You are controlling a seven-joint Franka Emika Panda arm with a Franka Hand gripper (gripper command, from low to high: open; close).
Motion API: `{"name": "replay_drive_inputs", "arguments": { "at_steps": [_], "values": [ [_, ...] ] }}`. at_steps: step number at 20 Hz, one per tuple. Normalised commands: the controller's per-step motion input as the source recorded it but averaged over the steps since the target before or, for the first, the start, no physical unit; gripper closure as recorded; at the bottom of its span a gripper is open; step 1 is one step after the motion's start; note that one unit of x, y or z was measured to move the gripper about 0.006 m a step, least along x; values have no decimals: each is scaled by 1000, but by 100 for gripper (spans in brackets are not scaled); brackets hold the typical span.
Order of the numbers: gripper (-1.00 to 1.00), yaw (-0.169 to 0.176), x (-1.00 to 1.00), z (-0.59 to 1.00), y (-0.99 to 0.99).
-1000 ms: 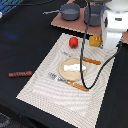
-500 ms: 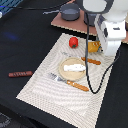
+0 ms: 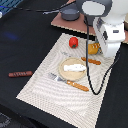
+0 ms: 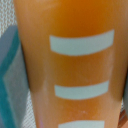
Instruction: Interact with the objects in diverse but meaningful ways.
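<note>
My gripper is low at the mat's far right corner, right against the yellow ridged bread loaf. In the wrist view the loaf fills the frame as an orange surface with pale stripes, and a grey-and-teal finger shows clearly at the left edge. The jaws grip the loaf. The red tomato stands on the mat to the exterior view's left of the loaf. A white fish-like piece lies on the tan plate. Off the mat on the dark table lies the sausage stick.
An orange-handled knife lies beside the plate and an orange-handled fork in front of it, all on the striped mat. A grey pot sits on a brown board behind. A black cable hangs from the arm across the mat.
The arm has come down a little with the bread loaf in its grip. The other foods and cutlery lie where they were.
</note>
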Motion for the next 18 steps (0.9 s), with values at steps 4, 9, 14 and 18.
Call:
{"name": "replay_drive_inputs", "arguments": {
  "at_steps": [4,9,14,18],
  "values": [
    [-100,72,-235,311,112],
    [-100,22,-598,663,34],
    [-100,-21,-908,663,-97],
    [-100,-89,-939,447,-224]
  ]
}}
